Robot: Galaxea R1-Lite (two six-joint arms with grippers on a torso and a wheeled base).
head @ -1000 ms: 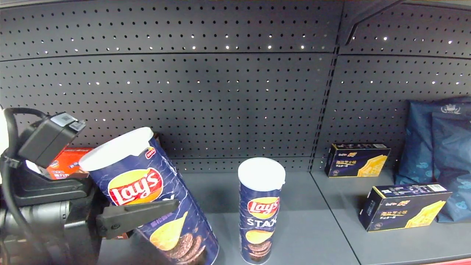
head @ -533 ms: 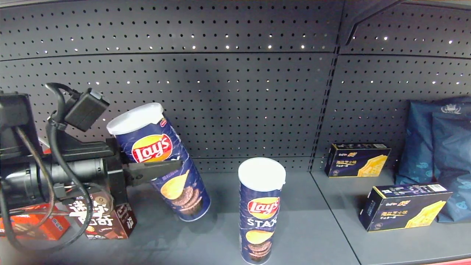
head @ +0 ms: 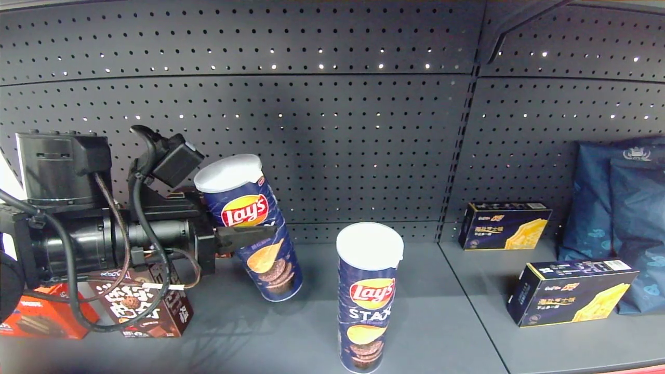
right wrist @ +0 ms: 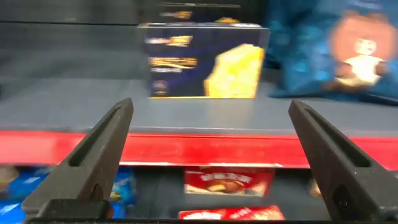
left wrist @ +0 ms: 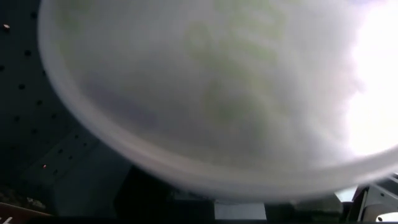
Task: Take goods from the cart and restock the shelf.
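Observation:
My left gripper (head: pixel 248 234) is shut on a dark blue chip can (head: pixel 244 218) with a white lid. It holds the can tilted, top leaning left, with the base low over the grey shelf (head: pixel 426 322) near the pegboard back. I cannot tell if the base touches the shelf. The can's lid (left wrist: pixel 217 93) sits right against the left wrist camera. A second identical can (head: pixel 368 301) stands upright to the right and nearer the front. My right gripper (right wrist: pixel 214 168) is open with nothing in it, just in front of the shelf's red front edge (right wrist: pixel 199 149).
A brown cookie box (head: pixel 140 309) and a red box (head: pixel 44 318) sit under my left arm. Two dark blue and yellow boxes (head: pixel 503 226) (head: pixel 571 291) and blue bags (head: pixel 623 208) fill the shelf's right part. The same kind of box (right wrist: pixel 202 59) faces my right gripper.
My left arm has carried the tilted can away from the camera, deeper into the shelf and to the right. The standing can and the boxes have stayed put.

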